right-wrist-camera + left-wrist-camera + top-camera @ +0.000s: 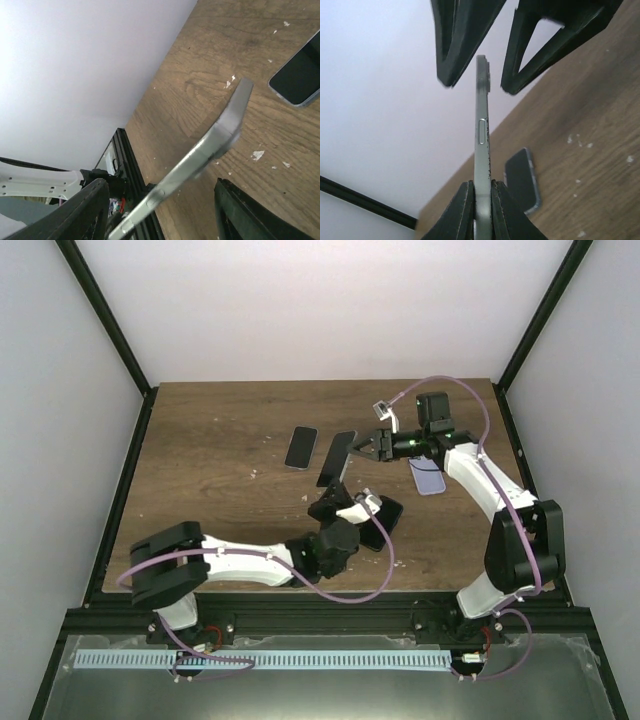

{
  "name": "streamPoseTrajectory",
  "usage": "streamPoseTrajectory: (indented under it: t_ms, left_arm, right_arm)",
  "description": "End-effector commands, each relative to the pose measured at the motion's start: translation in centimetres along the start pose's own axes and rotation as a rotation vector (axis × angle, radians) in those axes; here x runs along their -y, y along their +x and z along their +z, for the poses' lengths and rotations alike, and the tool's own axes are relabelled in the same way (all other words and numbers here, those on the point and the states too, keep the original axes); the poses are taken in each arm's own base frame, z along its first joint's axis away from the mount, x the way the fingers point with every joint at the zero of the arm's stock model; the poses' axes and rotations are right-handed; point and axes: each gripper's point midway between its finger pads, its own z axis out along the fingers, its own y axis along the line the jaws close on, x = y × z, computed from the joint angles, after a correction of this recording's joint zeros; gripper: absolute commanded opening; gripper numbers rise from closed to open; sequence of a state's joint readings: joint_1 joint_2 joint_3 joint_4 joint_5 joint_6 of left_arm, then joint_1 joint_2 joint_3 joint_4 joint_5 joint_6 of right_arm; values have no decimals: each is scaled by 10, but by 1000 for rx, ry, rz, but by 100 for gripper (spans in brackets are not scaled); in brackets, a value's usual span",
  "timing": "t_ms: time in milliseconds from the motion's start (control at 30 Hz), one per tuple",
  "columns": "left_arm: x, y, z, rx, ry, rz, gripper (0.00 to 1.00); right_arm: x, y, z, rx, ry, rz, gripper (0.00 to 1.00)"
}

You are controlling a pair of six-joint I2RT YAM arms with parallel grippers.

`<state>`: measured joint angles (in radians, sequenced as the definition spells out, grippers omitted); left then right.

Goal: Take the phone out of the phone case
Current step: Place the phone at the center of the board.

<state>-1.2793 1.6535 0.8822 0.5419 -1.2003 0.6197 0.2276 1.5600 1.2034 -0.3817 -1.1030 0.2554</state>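
Silver-edged, the phone stood on edge clear of the bench, its lower end clamped between the closed left fingers. The right fingers were spread either side of its upper end, gaps showing. Beyond the left fingers a second phone lay flat; behind the right fingers lay a lilac slab.
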Motion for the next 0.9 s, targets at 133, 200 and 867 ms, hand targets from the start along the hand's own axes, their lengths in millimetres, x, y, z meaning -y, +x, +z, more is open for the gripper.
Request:
streamPoseTrajectory:
  t_ms: [133, 200, 867]
  left_arm:
    - [-26, -41, -18, 87, -236, 111, 0]
    - [-7, -45, -13, 77, -237, 213, 0]
    - [-2, -52, 7, 28, -272, 260, 0]
  right_arm:
    - [-12, 5, 14, -39, -97, 53, 55]
    - [-12, 6, 14, -43, -114, 71, 53]
    - [-26, 3, 7, -5, -100, 124, 30]
